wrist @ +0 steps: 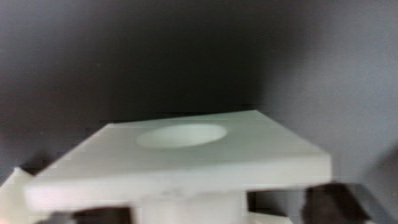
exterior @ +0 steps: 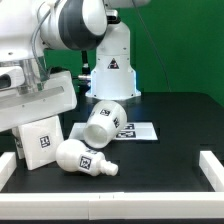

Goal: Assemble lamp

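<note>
The lamp's flat square base [exterior: 42, 143] rests at the exterior view's left, with a tag on its near side. My gripper [exterior: 38, 124] is down over it. In the wrist view the base [wrist: 178, 160] takes up much of the picture's lower half with its round socket [wrist: 180, 134] facing up. My gripper [wrist: 205, 214] straddles its near part, with dark fingers [wrist: 326, 203] beside it. Blur hides whether they press on it. The rounded bulb [exterior: 84, 159] lies on its side in front. The tapered shade [exterior: 105, 118] lies tipped over behind it.
The marker board [exterior: 143, 131] lies flat beside the shade. The tall white robot pedestal [exterior: 112, 70] stands at the back. Low white rails [exterior: 213, 166] border the black table at the sides and along the front.
</note>
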`<state>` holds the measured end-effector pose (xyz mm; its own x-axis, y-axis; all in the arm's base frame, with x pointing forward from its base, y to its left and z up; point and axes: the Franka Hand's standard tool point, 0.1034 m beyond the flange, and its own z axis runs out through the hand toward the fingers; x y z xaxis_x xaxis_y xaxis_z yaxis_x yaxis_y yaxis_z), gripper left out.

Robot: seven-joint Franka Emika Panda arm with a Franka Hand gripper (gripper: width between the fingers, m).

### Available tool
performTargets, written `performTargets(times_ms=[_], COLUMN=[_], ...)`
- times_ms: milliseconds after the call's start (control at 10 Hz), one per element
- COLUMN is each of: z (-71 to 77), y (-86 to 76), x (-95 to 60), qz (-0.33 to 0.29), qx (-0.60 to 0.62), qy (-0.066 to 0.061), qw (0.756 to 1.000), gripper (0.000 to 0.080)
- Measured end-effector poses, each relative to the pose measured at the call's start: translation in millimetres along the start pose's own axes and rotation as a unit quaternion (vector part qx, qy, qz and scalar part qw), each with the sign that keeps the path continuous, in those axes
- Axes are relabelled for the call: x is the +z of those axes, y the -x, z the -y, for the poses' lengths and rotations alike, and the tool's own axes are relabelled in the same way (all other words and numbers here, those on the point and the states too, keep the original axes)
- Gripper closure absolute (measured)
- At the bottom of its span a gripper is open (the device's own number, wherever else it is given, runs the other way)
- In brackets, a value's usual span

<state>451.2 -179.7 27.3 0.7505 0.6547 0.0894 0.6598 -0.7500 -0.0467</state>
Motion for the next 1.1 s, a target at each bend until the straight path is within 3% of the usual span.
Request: performTargets(times_ms=[100,200,900,1100], z=[-0.1,-0.1,-0.2,1.7], y=[0.1,0.1,0.2,13.7], x=[-0.1,-0.1,-0.1,-8.4], qz=[0.0,0.0,0.0,0.006], qx=[0.0,0.0,0.0,-0.042], qy=[0.0,0.0,0.0,0.011], qw=[1.0,1.0,1.0,0.999], gripper=[0.0346,0.05,0.0498,0.0497])
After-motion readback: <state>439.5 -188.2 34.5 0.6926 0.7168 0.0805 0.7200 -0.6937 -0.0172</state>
